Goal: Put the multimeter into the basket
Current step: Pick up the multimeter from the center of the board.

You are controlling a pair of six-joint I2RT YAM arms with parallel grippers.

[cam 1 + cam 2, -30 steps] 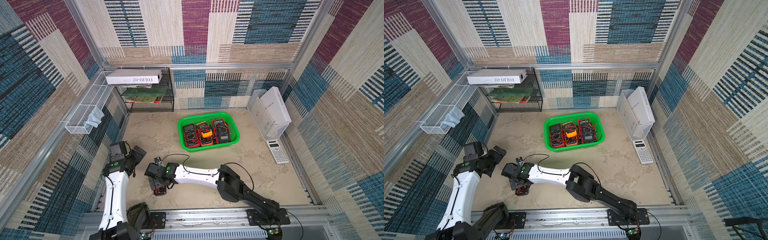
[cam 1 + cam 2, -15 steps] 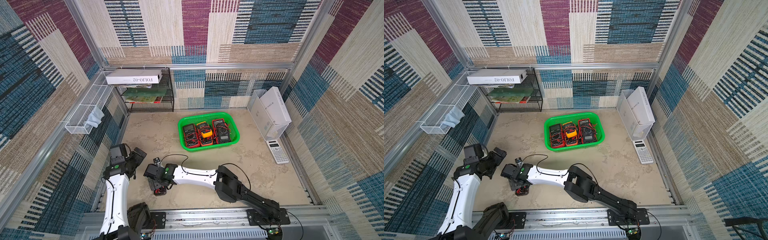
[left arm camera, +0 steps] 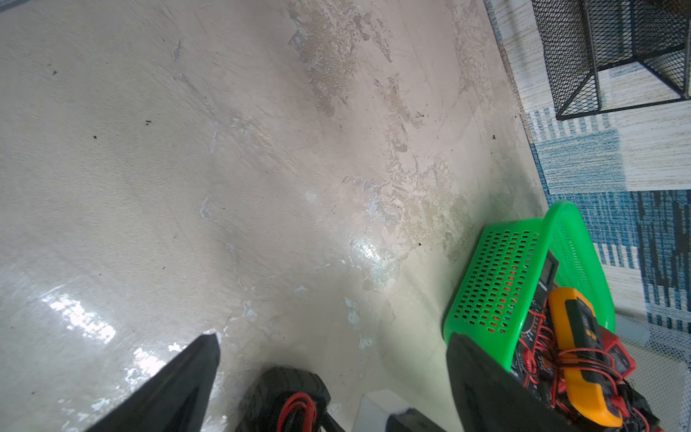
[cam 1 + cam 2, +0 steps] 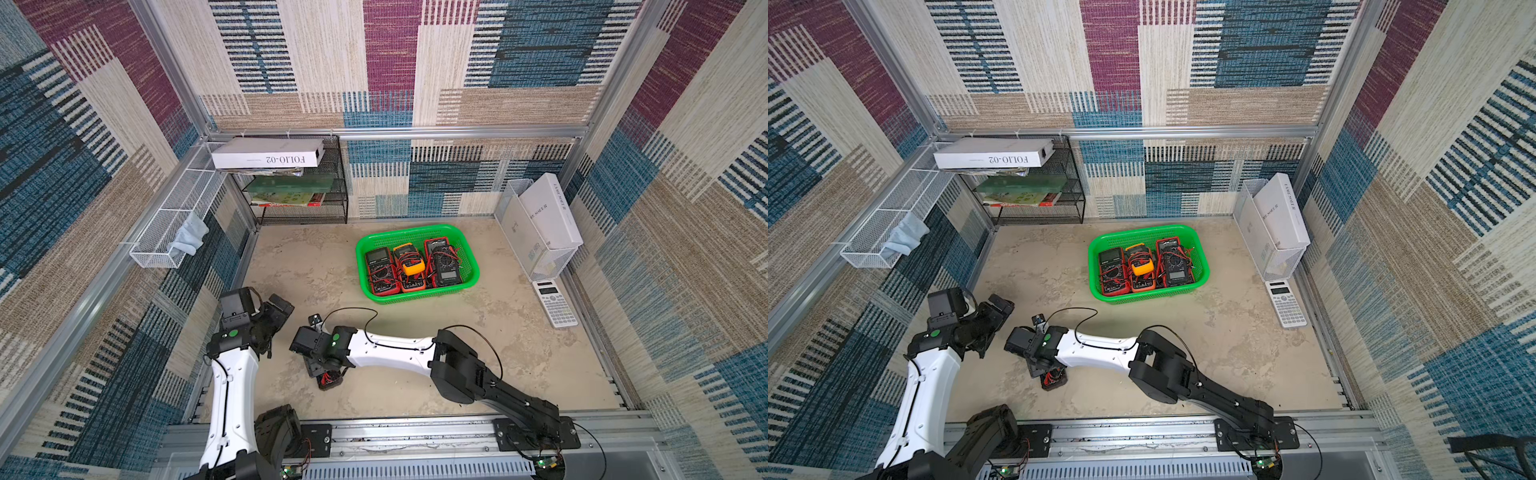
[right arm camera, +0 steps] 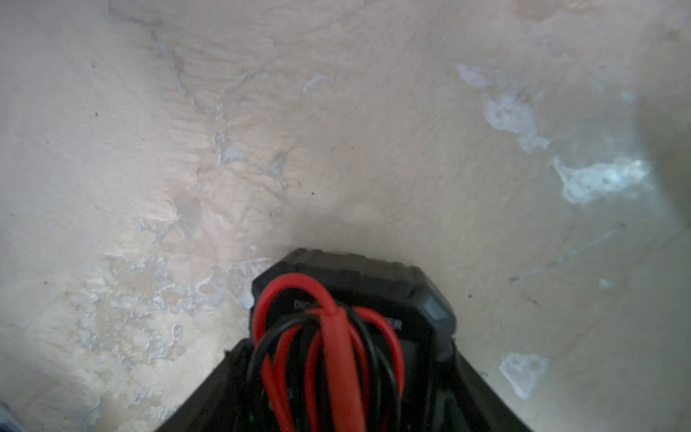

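Black multimeter (image 4: 330,380), lying on the tabletop (image 4: 519,332) at lower centre, has just been clamped by the right pincer (image 5: 347,359) snapping closed, so carrying it to the green basket (image 4: 415,297) looks ready to begin.

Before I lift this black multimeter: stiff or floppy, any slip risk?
The multimeter looks rigid and rubbery-cased, so the right gripper likely holds without slipping. Its red and black leads look floppy; loose loops may sag or snag.

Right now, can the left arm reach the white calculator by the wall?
Probably not. The calculator lies on the far side from the left gripper, and the right arm, gripping the multimeter, stretches across between them.
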